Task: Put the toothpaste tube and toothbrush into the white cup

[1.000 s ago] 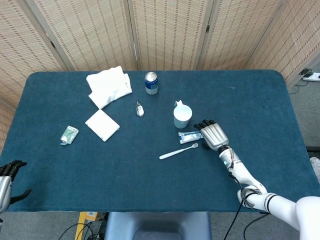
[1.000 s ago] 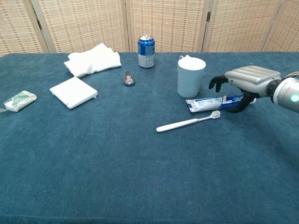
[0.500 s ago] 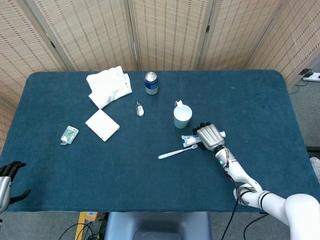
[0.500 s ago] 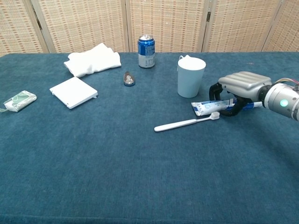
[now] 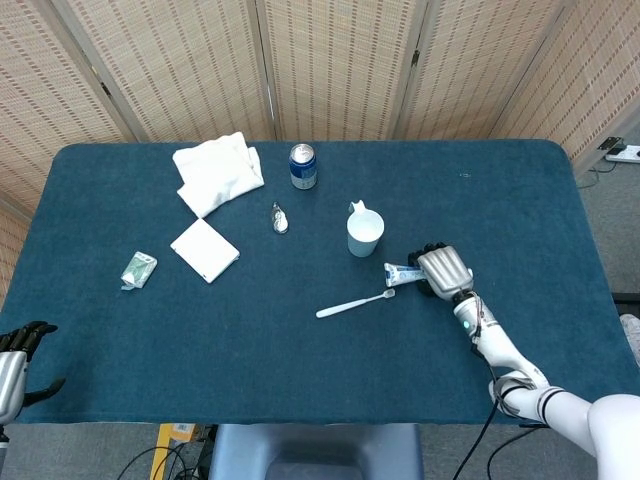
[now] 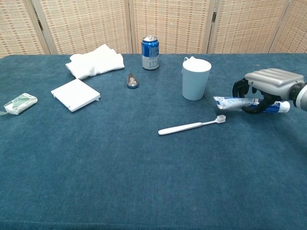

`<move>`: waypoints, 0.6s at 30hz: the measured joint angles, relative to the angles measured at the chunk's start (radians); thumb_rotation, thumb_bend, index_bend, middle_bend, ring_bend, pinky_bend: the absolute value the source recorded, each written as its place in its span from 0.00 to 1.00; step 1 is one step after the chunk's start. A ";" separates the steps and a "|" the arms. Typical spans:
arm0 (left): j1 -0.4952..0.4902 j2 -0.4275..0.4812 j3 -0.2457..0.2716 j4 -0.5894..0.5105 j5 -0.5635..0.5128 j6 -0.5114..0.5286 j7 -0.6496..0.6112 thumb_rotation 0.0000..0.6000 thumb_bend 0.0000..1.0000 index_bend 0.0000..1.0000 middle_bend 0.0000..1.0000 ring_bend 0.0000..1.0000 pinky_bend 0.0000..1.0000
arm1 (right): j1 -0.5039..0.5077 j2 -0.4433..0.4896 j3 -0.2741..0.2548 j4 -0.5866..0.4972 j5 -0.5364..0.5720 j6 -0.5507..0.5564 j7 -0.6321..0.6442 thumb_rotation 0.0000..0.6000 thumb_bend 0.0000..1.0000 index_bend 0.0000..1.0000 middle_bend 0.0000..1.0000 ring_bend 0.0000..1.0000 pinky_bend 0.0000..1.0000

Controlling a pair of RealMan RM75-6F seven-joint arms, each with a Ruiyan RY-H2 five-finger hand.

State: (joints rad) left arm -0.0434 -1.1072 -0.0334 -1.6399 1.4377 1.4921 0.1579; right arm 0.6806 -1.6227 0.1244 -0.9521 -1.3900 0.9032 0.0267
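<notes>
Left to right: your left hand rests at the table's near-left corner, fingers apart, holding nothing; the toothbrush lies flat before the white cup; your right hand grips the toothpaste tube, low at the table just right of the cup.

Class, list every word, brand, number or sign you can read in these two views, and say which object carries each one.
No text can be read at this size.
Toothpaste tube, held by the right hand: blue print, too blurred to read.
Blue soda can: white markings, too small to read.
Green-and-white packet: pattern only, nothing readable.
White cup, toothbrush: no print shows.
</notes>
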 measured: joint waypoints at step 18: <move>0.016 0.022 -0.004 -0.014 0.004 0.027 -0.015 1.00 0.19 0.28 0.25 0.27 0.28 | 0.004 0.098 0.166 -0.256 0.037 0.117 0.476 1.00 0.34 0.57 0.53 0.38 0.39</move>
State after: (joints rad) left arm -0.0277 -1.0853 -0.0373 -1.6537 1.4415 1.5196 0.1433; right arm 0.6842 -1.5249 0.2904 -1.2079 -1.3526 1.0204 0.5028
